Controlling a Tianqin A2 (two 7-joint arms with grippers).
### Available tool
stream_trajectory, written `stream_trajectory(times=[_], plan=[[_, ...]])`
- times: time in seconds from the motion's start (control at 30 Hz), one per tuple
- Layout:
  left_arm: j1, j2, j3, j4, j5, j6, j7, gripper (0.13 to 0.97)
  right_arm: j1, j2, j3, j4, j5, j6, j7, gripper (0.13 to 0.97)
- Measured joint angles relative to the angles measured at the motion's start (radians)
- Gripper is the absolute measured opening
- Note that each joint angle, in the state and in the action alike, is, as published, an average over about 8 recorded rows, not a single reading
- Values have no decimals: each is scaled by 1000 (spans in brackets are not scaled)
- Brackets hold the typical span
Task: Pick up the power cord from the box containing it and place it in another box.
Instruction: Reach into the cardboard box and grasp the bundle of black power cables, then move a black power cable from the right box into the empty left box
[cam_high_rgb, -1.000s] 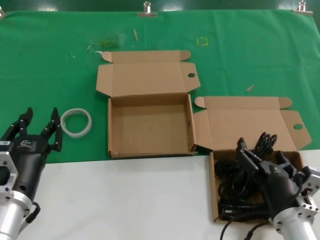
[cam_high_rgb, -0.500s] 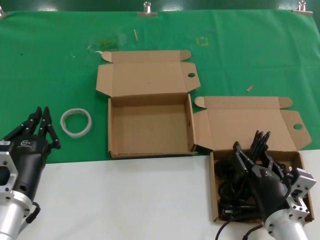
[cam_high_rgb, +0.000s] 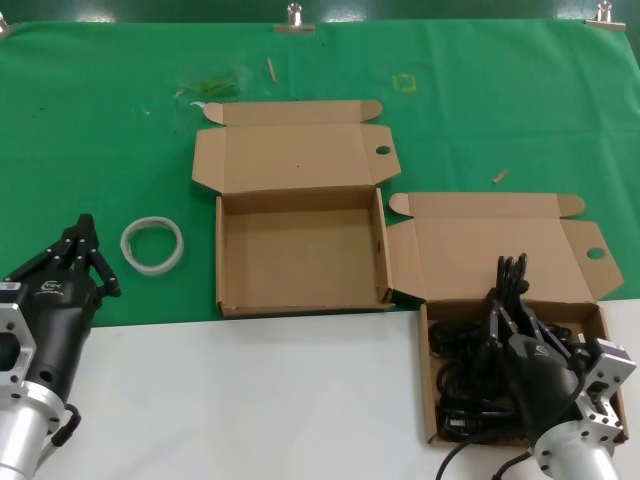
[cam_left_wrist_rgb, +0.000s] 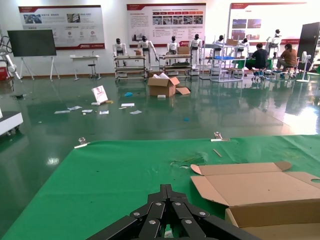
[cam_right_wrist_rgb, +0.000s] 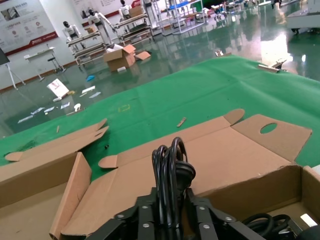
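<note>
Right gripper (cam_high_rgb: 505, 300) clamps the power cord (cam_right_wrist_rgb: 170, 165) in its box (cam_high_rgb: 430, 385), not yet lifted. Left gripper (cam_high_rgb: 80, 240) pinched together, idle beside the ring (cam_high_rgb: 152, 243).

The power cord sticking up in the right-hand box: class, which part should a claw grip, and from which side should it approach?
Grip the power cord at the upright folded bundle, just below its looped top, coming from above. It stands clear of the tangled cables low in the box, so a claw can likely close across its narrow width there. The right claw is shut on it that way; the left claw waits by the white ring.
</note>
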Motion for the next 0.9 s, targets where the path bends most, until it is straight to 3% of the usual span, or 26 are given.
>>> stream_trajectory(times=[0.2,0.47,0.7,0.9], plan=[[0,0,0,0,0,0,-1,140,-9,1,-6,30,-25,6,30,235],[0,0,0,0,0,0,0,140,-27,39,-62,133,-80,52,114,209],[0,0,0,0,0,0,0,140,39,143,-213,213,-97,129,188,206],[0,0,0,0,0,0,0,140,212,220,-395,149,-88,131,256,206]])
